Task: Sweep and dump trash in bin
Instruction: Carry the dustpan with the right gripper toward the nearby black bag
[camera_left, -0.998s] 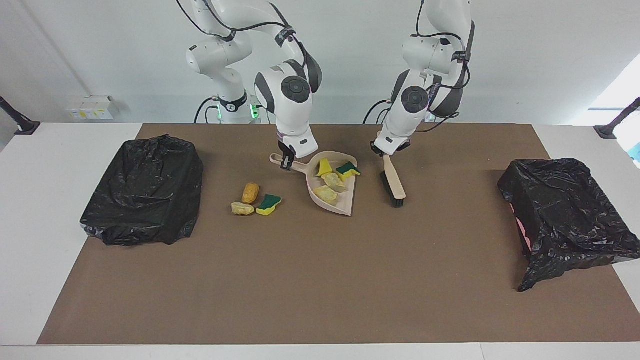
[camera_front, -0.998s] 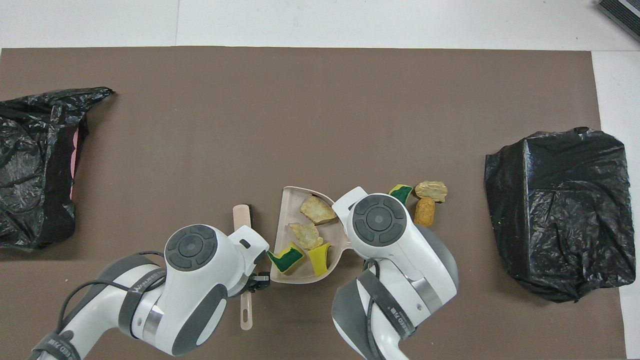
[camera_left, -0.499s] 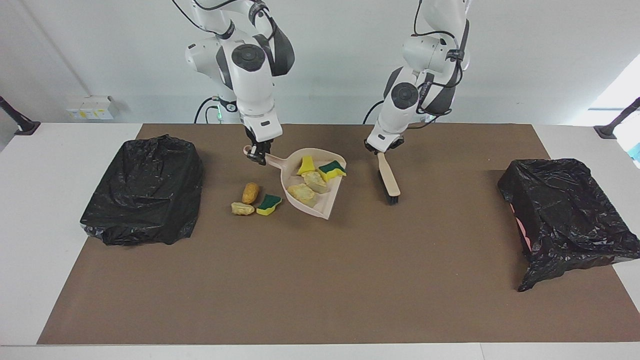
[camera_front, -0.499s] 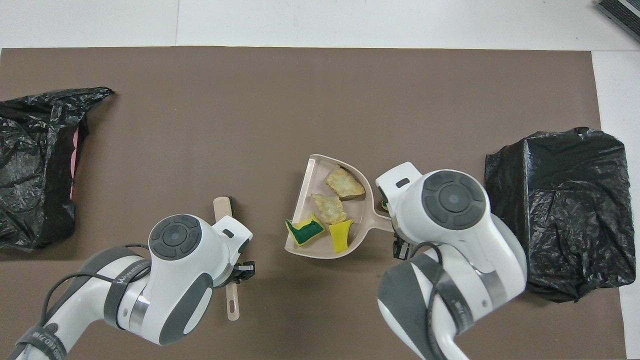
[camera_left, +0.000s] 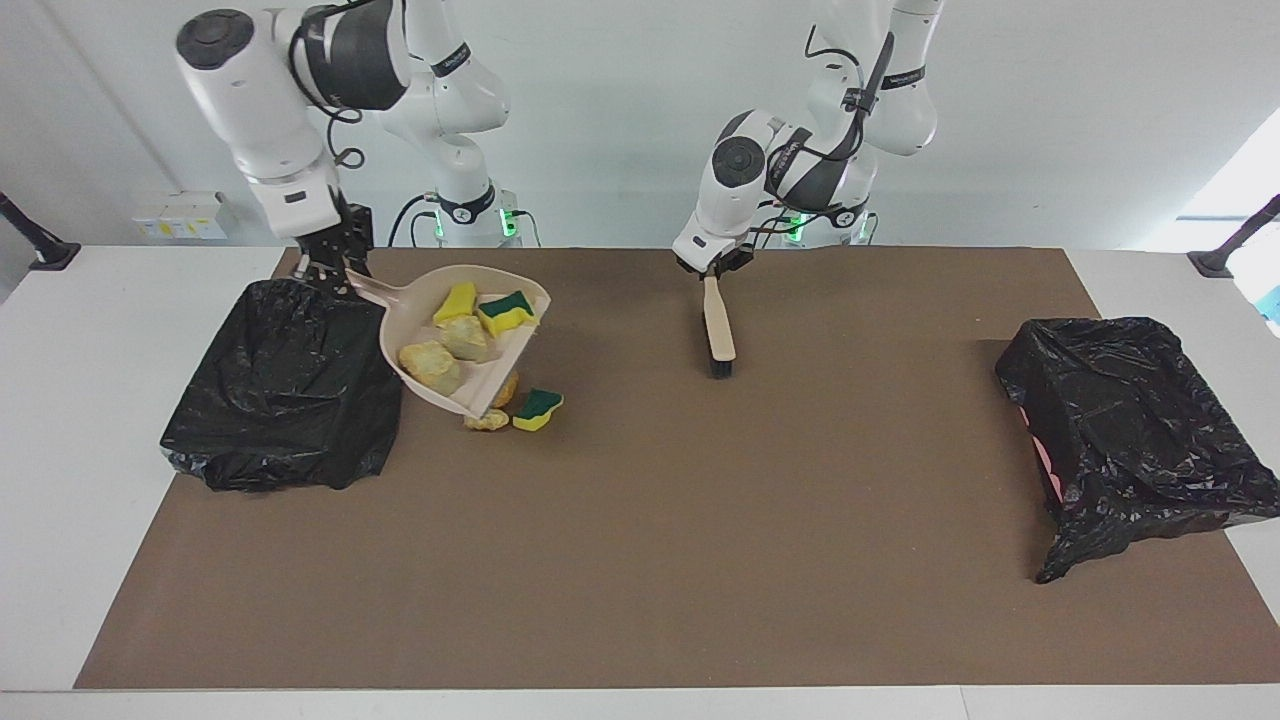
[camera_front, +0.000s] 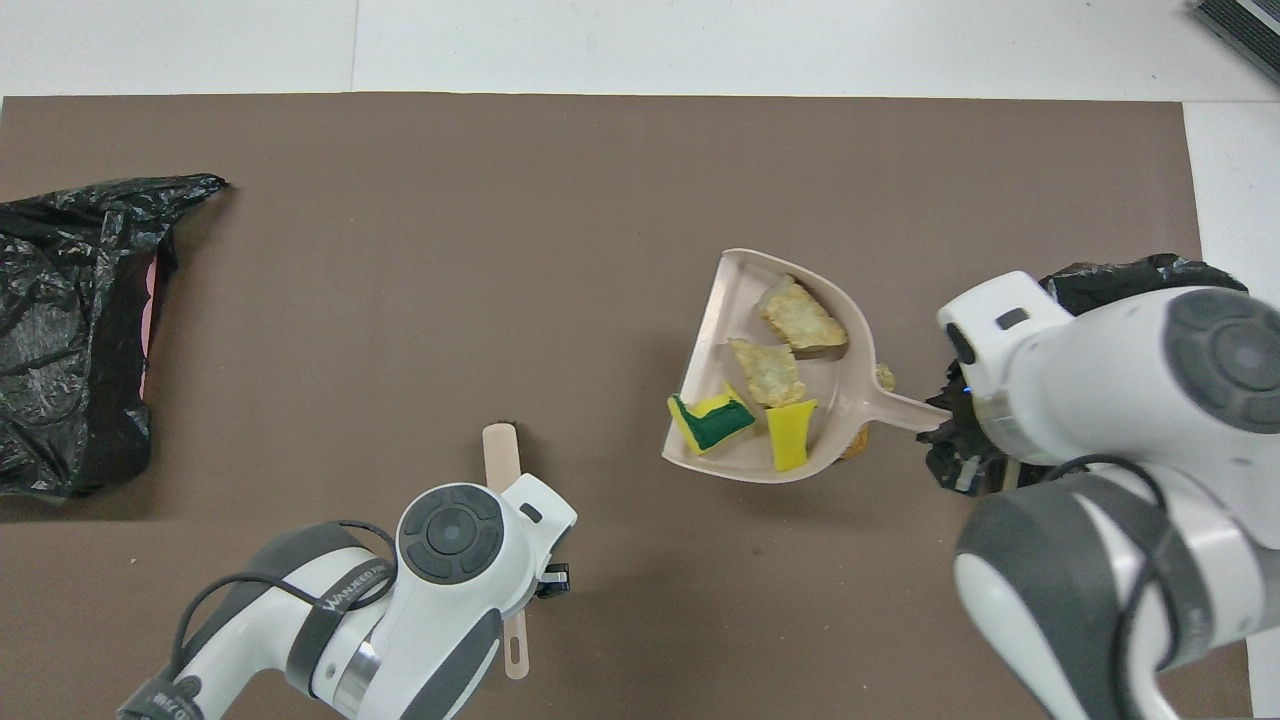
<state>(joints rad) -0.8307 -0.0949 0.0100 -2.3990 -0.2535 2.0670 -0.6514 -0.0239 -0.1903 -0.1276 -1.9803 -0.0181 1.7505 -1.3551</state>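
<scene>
Beige dustpan (camera_left: 455, 340) is hanging at the facing view's left, clamped by the right gripper (camera_left: 335, 268) beside the bin (camera_left: 285, 385), while overhead four scraps (camera_front: 762, 395) are riding mid-frame, the left gripper (camera_front: 545, 583) clasping the brush (camera_front: 500, 462), so tipping should wait.

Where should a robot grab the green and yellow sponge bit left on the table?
Grip the sponge bit across its two long side edges, coming straight down from above. It lies flat on the mat, so only the sides offer a hold. The raised dustpan and a tan lump crowd one end, so approaching from above looks safest.
</scene>
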